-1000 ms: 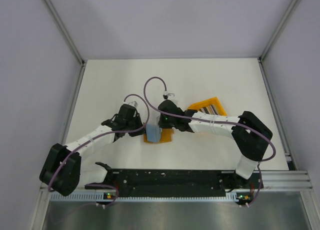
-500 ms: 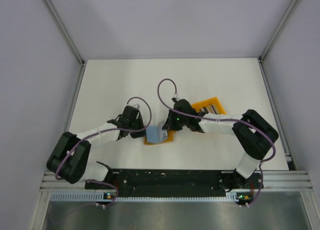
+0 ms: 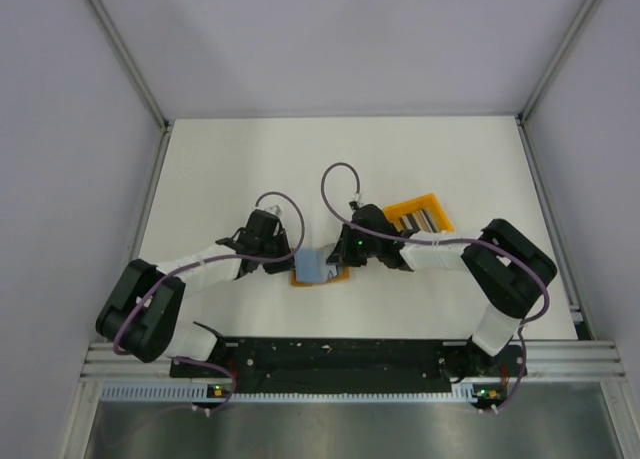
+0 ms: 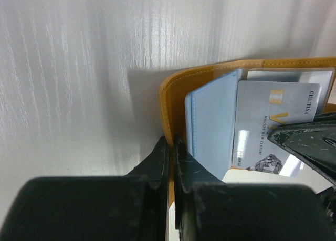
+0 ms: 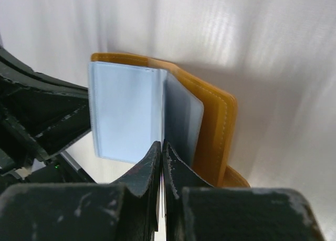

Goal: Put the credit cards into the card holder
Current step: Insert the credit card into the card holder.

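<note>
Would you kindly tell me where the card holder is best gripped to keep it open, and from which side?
Take the card holder by its mustard cover's raised left edge, from the left: that thin leaf stands up, so jaws can close across it, as the left gripper shows. The right gripper likewise pinches the pale blue flap.

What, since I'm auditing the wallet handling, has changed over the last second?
The right end effector pulled the pale flap of the card holder slightly to the right, and the left arm swung its elbow inward. It and the left end effector stayed shut on the holder. The orange bin and its credit cards stayed put.
</note>
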Controlling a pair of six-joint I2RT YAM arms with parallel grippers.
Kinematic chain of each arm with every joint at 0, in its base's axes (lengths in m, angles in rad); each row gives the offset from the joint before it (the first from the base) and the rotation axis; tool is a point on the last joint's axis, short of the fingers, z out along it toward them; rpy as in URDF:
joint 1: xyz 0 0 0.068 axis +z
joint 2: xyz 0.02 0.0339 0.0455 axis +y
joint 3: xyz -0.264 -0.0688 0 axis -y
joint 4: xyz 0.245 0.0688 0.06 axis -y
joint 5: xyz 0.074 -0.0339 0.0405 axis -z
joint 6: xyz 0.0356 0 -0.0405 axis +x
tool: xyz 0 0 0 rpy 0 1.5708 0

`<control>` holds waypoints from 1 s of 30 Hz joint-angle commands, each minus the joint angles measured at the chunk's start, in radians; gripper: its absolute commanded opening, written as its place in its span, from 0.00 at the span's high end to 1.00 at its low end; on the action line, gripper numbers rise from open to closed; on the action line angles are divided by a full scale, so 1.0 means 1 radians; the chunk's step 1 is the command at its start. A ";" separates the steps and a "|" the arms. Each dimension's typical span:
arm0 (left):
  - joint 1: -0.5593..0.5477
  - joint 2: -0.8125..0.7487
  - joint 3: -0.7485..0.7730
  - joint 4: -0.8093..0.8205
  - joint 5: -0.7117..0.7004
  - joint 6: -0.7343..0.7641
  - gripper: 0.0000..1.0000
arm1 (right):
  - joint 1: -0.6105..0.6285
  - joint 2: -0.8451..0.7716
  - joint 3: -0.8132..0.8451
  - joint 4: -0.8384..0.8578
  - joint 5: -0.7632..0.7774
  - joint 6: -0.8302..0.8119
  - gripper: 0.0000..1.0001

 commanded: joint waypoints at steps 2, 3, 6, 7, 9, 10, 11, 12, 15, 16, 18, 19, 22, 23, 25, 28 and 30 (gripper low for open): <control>-0.001 0.009 -0.036 -0.036 -0.050 -0.002 1.00 | -0.019 -0.044 -0.030 0.009 0.033 -0.013 1.00; -0.001 0.010 -0.033 -0.036 -0.047 0.001 1.00 | -0.019 -0.038 -0.035 0.025 0.019 -0.010 1.00; -0.003 0.012 -0.032 -0.036 -0.043 0.005 1.00 | -0.019 -0.020 -0.047 0.065 -0.002 0.013 1.00; -0.003 0.010 -0.032 -0.036 -0.043 0.008 1.00 | -0.019 -0.013 -0.050 0.074 -0.006 0.019 1.00; -0.003 0.013 -0.032 -0.036 -0.042 0.010 1.00 | -0.019 -0.006 -0.050 0.091 -0.012 0.022 1.00; -0.001 0.016 -0.032 -0.036 -0.040 0.011 1.00 | -0.019 -0.003 -0.050 0.100 -0.016 0.022 1.00; -0.003 0.018 -0.032 -0.034 -0.037 0.013 1.00 | -0.019 0.000 -0.052 0.111 -0.018 0.026 1.00; -0.003 0.019 -0.032 -0.034 -0.039 0.015 1.00 | -0.019 -0.001 -0.053 0.115 -0.019 0.029 1.00; -0.003 0.019 -0.035 -0.036 -0.040 0.015 1.00 | -0.021 -0.006 -0.064 0.138 -0.015 0.037 1.00; -0.003 0.018 -0.036 -0.037 -0.042 0.015 1.00 | -0.021 -0.009 -0.066 0.144 -0.015 0.037 1.00; -0.001 0.018 -0.036 -0.040 -0.043 0.013 1.00 | -0.022 -0.010 -0.075 0.166 -0.019 0.040 1.00; -0.003 0.016 -0.036 -0.040 -0.043 0.013 1.00 | -0.024 -0.007 -0.075 0.168 -0.018 0.043 1.00; -0.003 0.019 -0.035 -0.040 -0.043 0.013 1.00 | -0.025 0.013 -0.067 0.152 -0.018 0.042 1.00; -0.003 0.018 -0.033 -0.042 -0.042 0.016 1.00 | -0.025 0.017 -0.075 0.172 -0.022 0.048 1.00; -0.003 0.021 -0.033 -0.040 -0.042 0.016 1.00 | -0.027 0.037 -0.076 0.189 -0.038 0.057 1.00; -0.003 0.024 -0.036 -0.037 -0.039 0.016 1.00 | -0.028 0.054 -0.076 0.206 -0.045 0.062 1.00; -0.001 0.027 -0.035 -0.037 -0.036 0.016 1.00 | -0.028 0.060 -0.075 0.201 -0.039 0.063 1.00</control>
